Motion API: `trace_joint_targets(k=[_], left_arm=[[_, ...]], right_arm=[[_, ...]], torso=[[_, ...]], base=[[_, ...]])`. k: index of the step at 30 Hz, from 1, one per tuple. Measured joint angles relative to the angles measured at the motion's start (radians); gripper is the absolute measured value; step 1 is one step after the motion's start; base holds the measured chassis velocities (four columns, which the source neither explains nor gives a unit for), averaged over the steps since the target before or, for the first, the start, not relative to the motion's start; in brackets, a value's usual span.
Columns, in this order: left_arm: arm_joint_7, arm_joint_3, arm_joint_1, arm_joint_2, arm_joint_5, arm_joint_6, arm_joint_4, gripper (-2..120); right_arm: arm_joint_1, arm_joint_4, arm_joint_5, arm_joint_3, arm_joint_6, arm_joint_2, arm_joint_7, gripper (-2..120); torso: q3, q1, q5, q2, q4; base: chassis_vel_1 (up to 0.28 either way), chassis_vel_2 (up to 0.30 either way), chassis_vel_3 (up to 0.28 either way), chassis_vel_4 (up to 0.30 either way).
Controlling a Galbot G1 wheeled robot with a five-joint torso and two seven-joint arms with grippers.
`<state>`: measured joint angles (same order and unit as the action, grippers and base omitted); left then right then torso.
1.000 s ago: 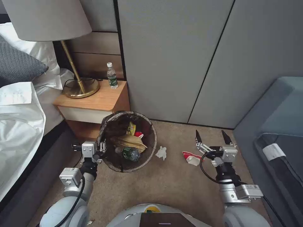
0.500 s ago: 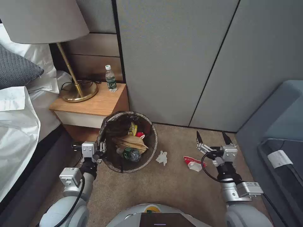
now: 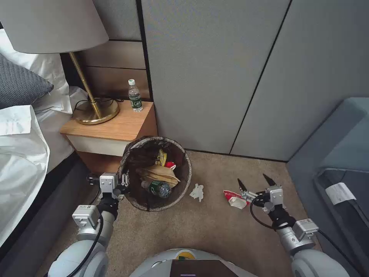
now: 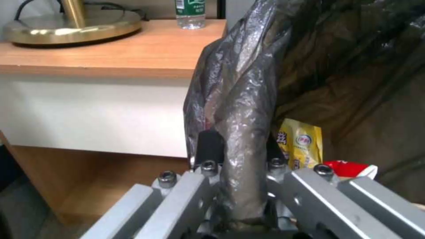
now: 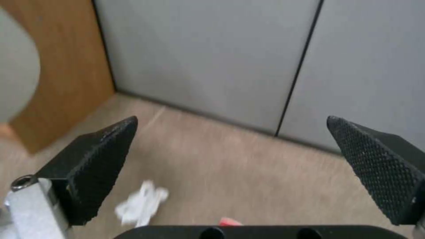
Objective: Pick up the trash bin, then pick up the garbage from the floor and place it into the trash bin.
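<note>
Carpet (image 3: pixel 215 231) is seen in front of grey wall panels, with a wooden nightstand (image 3: pixel 115 129) at the left bearing a brass lamp (image 3: pixel 92 111) and a water bottle (image 3: pixel 134 96). The trash bin (image 3: pixel 184 181), lined with a dark bag (image 4: pixel 239 109), is held just in front of the nightstand's front corner. Its rim is clamped by the left gripper (image 3: pixel 123 180) at the side nearest the bed; in the left wrist view the gripper (image 4: pixel 241 149) is seen with its black fingers (image 4: pixel 208 146) closed together on the fold of bag over the rim. Inside the bin a brown paper bag (image 3: pixel 159 173), a yellow snack wrapper (image 3: pixel 160 157), a green-labelled bottle (image 3: pixel 158 188) and a red-and-white cup (image 3: pixel 169 164) are visible; the wrapper (image 4: pixel 301 146) and the cup (image 4: pixel 350 167) are also seen past the gripper in the left wrist view.

On the carpet, a white tissue (image 3: pixel 197 192) lies just beside the bin, on the side away from the bed. A red-and-white piece of litter (image 3: pixel 235 198) lies farther toward the sofa (image 3: pixel 334 154), apart from the tissue. The right gripper (image 3: pixel 253 181) is held low beside that piece, its pointed fingers (image 3: pixel 241 184) spread well apart and nothing between them. In the right wrist view the same gripper (image 5: pixel 230 159) is shown open, the tissue (image 5: pixel 141 200) lying on the carpet beyond it.
</note>
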<state>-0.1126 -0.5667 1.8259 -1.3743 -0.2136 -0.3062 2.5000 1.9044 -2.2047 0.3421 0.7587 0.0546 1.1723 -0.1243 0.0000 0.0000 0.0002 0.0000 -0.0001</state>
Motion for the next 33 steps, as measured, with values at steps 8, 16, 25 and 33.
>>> trace_joint_targets(k=[8,16,25,33], left_arm=[[-0.001,0.0,0.003,0.0,0.0,-0.002,0.0,3],[-0.002,0.0,0.013,-0.003,0.001,-0.004,0.0,3],[-0.002,-0.004,0.029,-0.003,0.002,-0.004,0.0,3],[-0.002,-0.006,0.039,-0.006,0.006,-0.004,0.0,3]], right_arm=[[-0.063,0.107,0.027,-0.032,0.077,-0.05,-0.047,100],[-0.144,0.21,0.011,-0.074,0.106,-0.094,-0.083,100],[-0.275,0.317,0.002,-0.147,0.136,-0.137,-0.094,100],[-0.38,0.448,0.016,-0.213,0.156,-0.185,-0.103,100]], torso=[[0.0,0.0,-0.0001,0.0,0.0001],[0.0,0.0,-0.0002,0.0,0.0002],[0.0,0.0,-0.0003,0.0,0.0003],[0.0,0.0,-0.0002,0.0,0.0002]], base=[[0.0,0.0,0.0,0.0],[0.0,0.0,0.0,0.0],[0.0,0.0,0.0,0.0],[0.0,0.0,0.0,0.0]])
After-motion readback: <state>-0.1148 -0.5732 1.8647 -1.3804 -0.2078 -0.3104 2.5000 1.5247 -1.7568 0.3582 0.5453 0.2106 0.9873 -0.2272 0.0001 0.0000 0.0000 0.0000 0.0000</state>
